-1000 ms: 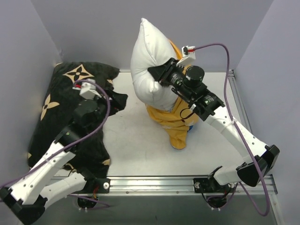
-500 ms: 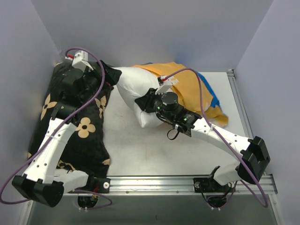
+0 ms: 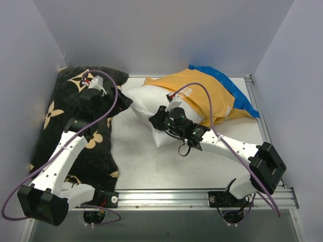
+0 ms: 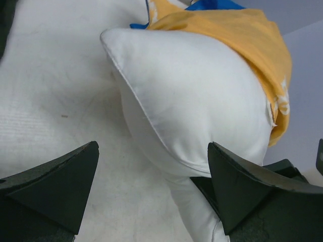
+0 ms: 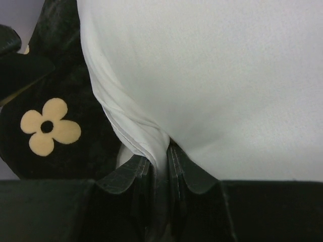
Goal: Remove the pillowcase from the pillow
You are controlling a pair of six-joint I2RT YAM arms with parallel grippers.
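The white pillow (image 3: 144, 99) lies on the table, its left half bare. The pillowcase (image 3: 214, 96), orange-yellow side out with a blue edge at the back right, still covers its right end. My right gripper (image 3: 159, 121) is shut on a bunched fold of the pillow's near edge; the right wrist view shows the white fabric (image 5: 151, 131) pinched between its fingers (image 5: 164, 151). My left gripper (image 3: 121, 101) is open and empty beside the pillow's left corner. In the left wrist view the pillow (image 4: 192, 96) and pillowcase (image 4: 242, 35) lie just beyond its spread jaws (image 4: 151, 151).
A black cushion with tan flower motifs (image 3: 75, 131) fills the left side of the table, under my left arm; it also shows in the right wrist view (image 5: 55, 101). Grey walls enclose the left, back and right. A metal rail (image 3: 166, 194) runs along the near edge.
The right gripper brought the pillow down from upright to lying on the table. The pillowcase has slid farther right, its blue side now showing. The left gripper moved toward the pillow's left corner.
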